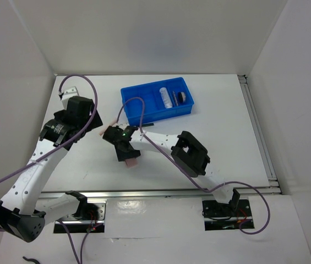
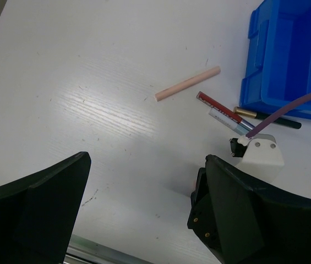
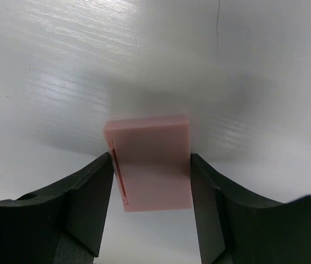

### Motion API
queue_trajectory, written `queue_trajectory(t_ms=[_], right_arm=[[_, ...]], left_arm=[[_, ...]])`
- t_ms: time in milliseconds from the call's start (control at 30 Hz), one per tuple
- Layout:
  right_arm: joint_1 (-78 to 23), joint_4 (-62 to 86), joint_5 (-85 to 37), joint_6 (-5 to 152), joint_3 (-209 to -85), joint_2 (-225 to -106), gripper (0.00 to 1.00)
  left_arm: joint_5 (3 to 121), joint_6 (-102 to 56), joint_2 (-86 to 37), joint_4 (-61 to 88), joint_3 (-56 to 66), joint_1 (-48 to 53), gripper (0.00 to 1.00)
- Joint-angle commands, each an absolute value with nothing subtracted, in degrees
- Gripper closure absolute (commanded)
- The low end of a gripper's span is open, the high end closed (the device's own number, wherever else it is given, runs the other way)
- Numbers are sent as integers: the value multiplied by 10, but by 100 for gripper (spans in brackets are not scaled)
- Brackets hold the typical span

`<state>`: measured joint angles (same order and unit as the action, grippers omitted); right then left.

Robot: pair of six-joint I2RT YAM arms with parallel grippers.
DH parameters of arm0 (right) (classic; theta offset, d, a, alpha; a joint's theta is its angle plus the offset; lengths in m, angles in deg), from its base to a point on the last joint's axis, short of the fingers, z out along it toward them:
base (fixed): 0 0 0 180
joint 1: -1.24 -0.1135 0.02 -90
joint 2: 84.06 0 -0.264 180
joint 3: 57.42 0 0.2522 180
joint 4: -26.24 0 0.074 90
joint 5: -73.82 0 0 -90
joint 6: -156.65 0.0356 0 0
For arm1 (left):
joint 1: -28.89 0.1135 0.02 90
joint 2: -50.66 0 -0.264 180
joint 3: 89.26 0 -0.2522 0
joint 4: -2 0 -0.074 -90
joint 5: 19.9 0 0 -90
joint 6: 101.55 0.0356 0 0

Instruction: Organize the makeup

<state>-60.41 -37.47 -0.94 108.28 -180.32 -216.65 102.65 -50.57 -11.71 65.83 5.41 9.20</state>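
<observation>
Bright overhead light glares off the table [image 2: 105, 118]; a soft, blurred shadow spreads beyond the pink square [image 3: 152, 159].

- The left arm [image 1: 37, 168] slants up from its base at the near left, with the wrist bent over and downward.
- The left gripper [image 2: 147, 165] hangs with its 2 fingers spread wide and nothing between them.
- The right arm [image 1: 191, 157] stretches leftward from its base, elbow raised.
- The right gripper [image 3: 151, 165] points down, its 2 fingers pressed against opposite sides of the pink square [image 3: 152, 146].
</observation>
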Motion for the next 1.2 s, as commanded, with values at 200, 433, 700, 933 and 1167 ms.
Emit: queue_trajectory(t_ms=[200,433,700,933,1167], right_arm=[[-544,-371,18,1023,-1721,-2050,63],[-430,-366,38,958,-1745,-1972,63],[-295,-331,49,896,-1902,-2022,60],[-226,-317,85,836,-2112,-2167,59],[-197,-218,112,809,-2111,-2212,58]], left_arm=[[973,-463,-116,624,60,95,0],[931,-452,-147,612,60,95,0],[931,-442,-175,601,54,95,0],[943,-436,-191,601,49,95,0],[959,-436,-210,595,49,95,0]])
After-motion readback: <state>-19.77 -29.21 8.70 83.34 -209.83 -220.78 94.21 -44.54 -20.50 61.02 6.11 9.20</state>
